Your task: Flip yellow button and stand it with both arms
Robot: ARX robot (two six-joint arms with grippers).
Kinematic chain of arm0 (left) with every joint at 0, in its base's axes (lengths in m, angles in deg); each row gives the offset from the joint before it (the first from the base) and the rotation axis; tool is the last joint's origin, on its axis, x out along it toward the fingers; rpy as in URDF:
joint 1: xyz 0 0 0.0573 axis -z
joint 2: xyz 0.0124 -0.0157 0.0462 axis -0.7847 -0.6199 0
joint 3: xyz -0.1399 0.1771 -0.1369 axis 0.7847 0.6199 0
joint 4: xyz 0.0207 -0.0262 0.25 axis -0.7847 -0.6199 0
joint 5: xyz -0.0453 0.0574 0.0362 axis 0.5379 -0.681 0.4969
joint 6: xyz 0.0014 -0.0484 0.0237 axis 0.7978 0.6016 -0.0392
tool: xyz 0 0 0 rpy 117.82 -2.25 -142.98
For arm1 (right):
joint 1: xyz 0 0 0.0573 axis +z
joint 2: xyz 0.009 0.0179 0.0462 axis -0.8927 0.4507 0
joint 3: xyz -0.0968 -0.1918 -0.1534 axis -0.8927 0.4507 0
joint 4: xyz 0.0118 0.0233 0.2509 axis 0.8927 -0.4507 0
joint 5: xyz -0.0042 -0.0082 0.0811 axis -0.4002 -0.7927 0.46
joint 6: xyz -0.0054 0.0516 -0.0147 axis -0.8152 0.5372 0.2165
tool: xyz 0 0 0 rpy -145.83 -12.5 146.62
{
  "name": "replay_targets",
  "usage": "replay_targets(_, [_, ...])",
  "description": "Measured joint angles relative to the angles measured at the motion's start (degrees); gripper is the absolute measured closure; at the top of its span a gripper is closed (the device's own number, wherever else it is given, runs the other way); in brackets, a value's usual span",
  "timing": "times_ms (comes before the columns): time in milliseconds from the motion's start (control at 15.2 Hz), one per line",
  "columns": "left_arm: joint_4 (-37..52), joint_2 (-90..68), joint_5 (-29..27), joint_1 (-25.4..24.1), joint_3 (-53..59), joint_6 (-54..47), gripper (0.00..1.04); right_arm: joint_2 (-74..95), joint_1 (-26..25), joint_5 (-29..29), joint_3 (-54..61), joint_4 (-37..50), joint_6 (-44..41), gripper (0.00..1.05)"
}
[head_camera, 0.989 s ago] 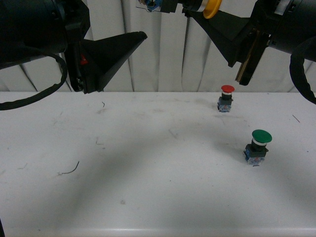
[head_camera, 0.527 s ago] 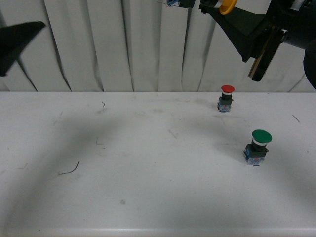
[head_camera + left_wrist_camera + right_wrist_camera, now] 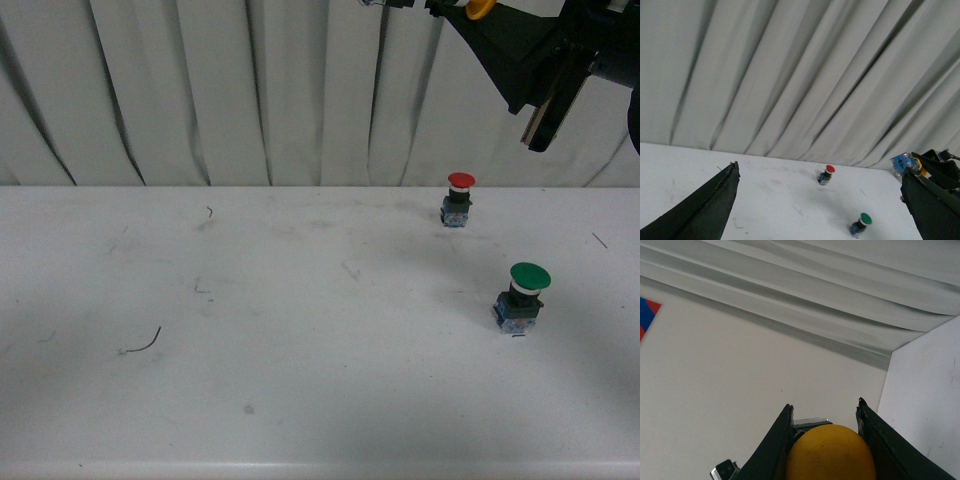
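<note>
Left gripper (image 3: pixel 819 171) has swung out of the front view; right gripper (image 3: pixel 824 410) has climbed further toward top right. Right gripper is clamped on the yellow button (image 3: pixel 830 454), cap wedged between its fingers (image 3: pixel 775 445), held high in the air, well above the white table (image 3: pixel 250 300). Left gripper: fingers spread wide, nothing in them. On the table, red button (image 3: pixel 460 198) upright at far right; green button (image 3: pixel 525 295) upright nearer, well apart from it. Grey curtain (image 3: pixel 200 90) behind.

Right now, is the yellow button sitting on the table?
No, the yellow button is clamped in the right tool, high above the table.
</note>
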State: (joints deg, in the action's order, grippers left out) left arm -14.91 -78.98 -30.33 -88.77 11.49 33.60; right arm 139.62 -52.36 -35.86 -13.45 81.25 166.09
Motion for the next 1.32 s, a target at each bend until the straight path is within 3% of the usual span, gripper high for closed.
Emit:
replay_targets(132, [1.3,1.0,5.6,-7.9,0.2,-1.3,0.07,0.0,0.0,-0.2,0.0,0.0,-0.6,0.69])
replay_targets(198, [-10.6,4.5,-2.3,-6.9,-0.4,-7.5,0.16,0.0,0.0,-0.2,0.0,0.0,-0.8,0.69])
replay_targets(330, [-23.3,14.2,-16.3,0.0,4.2,-22.7,0.38,0.0,0.1,-0.2,0.0,0.0,-1.1,0.69])
replay_targets(461, [-25.4,19.7,-25.7,6.7,9.4,-31.0,0.59,0.0,0.0,-0.3,0.0,0.0,-1.4,0.69])
replay_targets(659, [-25.9,22.3,-30.0,10.3,11.6,-32.9,0.72,0.0,0.0,-0.3,-0.1,0.0,-1.7,0.69])
replay_targets(857, [-26.9,28.4,-38.2,18.6,15.5,-34.6,1.03,0.0,0.0,-0.2,-0.2,0.0,-2.3,0.69])
replay_targets(1252, [-29.4,36.0,-49.6,29.7,21.2,-34.7,1.03,0.0,0.1,-0.1,-0.2,0.0,-3.3,0.69])
replay_targets(1318, [-36.1,40.7,-55.3,34.8,21.6,-34.6,1.03,0.0,0.4,-0.2,-0.2,0.0,-3.6,0.69])
